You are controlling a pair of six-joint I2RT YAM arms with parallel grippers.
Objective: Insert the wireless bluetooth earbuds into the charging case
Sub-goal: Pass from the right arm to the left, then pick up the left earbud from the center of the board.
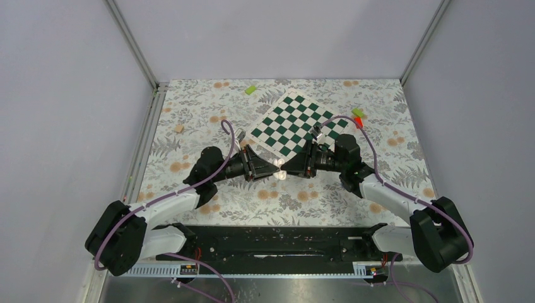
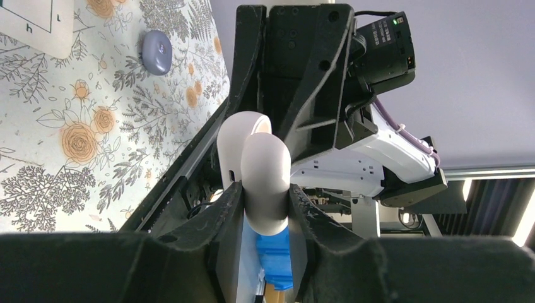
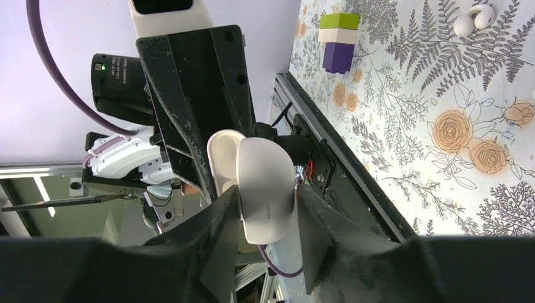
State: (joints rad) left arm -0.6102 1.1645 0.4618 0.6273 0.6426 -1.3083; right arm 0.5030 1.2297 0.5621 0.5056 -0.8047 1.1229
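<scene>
While my left gripper (image 2: 265, 192) and right gripper (image 3: 266, 192) both pinch the charging case (image 2: 266, 167), the earbuds (image 3: 474, 19) sit close together, upper right of the right-wrist view.

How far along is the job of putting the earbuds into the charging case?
Done: the charging case is picked up and looks hinged partly open. In hand: the left gripper and right gripper both pinch it between them. Left: the earbuds lie on the floral mat, not yet inserted.
</scene>
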